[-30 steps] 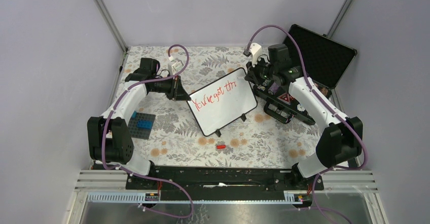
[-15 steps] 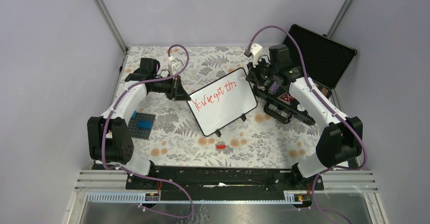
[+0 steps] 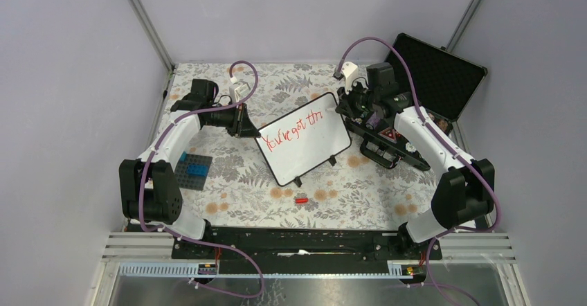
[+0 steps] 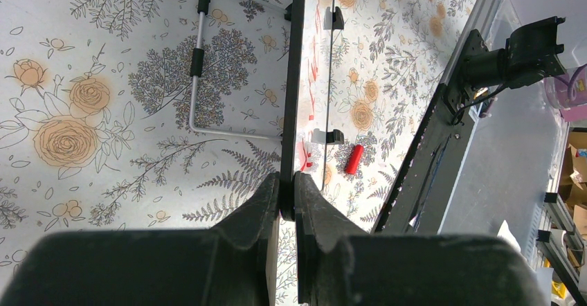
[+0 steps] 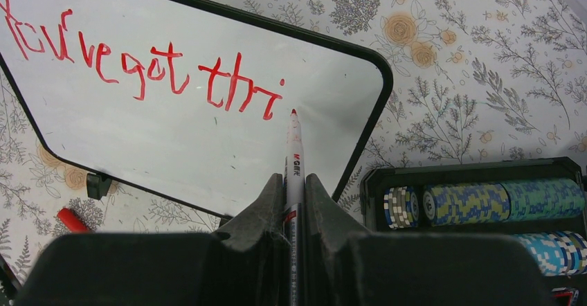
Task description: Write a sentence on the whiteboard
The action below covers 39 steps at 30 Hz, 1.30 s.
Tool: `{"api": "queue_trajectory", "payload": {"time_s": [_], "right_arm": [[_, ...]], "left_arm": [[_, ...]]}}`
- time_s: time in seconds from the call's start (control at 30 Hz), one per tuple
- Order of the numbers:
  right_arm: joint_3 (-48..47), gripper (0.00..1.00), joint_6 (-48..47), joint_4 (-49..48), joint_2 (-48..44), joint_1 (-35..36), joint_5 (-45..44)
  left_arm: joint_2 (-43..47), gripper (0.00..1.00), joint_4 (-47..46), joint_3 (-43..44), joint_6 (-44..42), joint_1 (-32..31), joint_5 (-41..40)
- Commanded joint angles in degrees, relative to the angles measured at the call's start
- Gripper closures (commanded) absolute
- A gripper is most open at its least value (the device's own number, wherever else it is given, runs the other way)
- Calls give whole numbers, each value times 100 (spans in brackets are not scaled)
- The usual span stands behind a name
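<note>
A: In the middle of the floral-print counter (image 3: 235,181) the whiteboard (image 3: 308,152) sits slanted between the two arms. It has a glossy white face, a thin black rim, rounded corners and little black feet.

B: And the left pincer (image 4: 287,185) is nipped narrow on its left corner, with a matte black finger either side of the rim. There's a thin wire stand (image 4: 196,77) behind the board.

A: The sentence (image 5: 138,64) runs in thick red strokes and reads "You've got thi" so far.

B: The right pincer (image 5: 295,185) is clamped on a slim white marker (image 5: 295,157). Its red tip is just to the right of that last "i", but touching or not, I cannot tell.

A: Compared with a second ago?

B: The board hasn't budged, the left grip is unchanged and the writing looks no longer. The right wrist has shifted only a touch.

A: A small red cap (image 3: 301,199) lies on the cloth near the board's front edge. Striped poker chips (image 5: 477,202) sit in rows in the open black case (image 3: 436,70) on the right.
</note>
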State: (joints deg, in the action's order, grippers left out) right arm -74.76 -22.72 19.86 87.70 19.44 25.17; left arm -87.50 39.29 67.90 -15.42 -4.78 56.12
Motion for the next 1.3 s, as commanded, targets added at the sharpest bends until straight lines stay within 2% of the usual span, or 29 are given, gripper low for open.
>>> {"api": "queue_trajectory", "payload": {"time_s": [0.0,1.27], "right_arm": [[-3,100,-4,-163,-34,-25,157],[-295,100,160,-276,265,-21,-58]], "left_arm": [[-68,100,-202,143,-191,-63,-292],[-39,100,-211,106,-215,-76,-312]]}}
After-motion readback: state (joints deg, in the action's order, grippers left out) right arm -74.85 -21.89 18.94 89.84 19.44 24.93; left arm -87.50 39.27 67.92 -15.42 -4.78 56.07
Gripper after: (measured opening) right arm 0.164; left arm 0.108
